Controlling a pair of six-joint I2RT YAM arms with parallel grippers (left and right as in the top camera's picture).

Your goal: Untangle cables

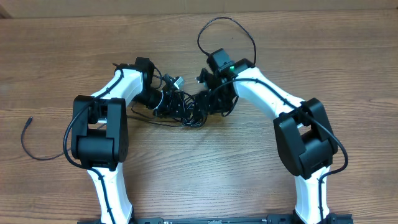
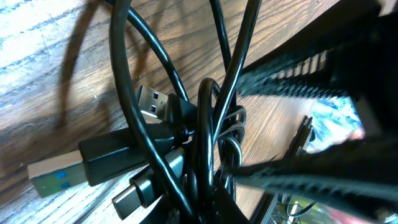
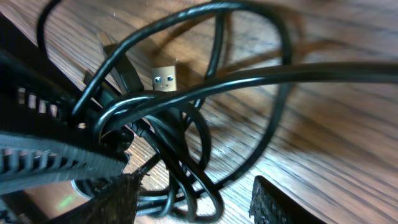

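Several thin glossy black cables (image 1: 181, 106) in clenched left fingers (image 2: 298, 68); ribbed right fingers (image 3: 53, 155) apart.

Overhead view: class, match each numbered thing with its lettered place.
1 tangled bundle of thin black cables
2 single loose thin black cable
3 small green light

a near the wooden table's left edge
b on the white right arm's wrist
c between the left end effector and the right end effector

Pairs: 1-c, 2-a, 3-b.
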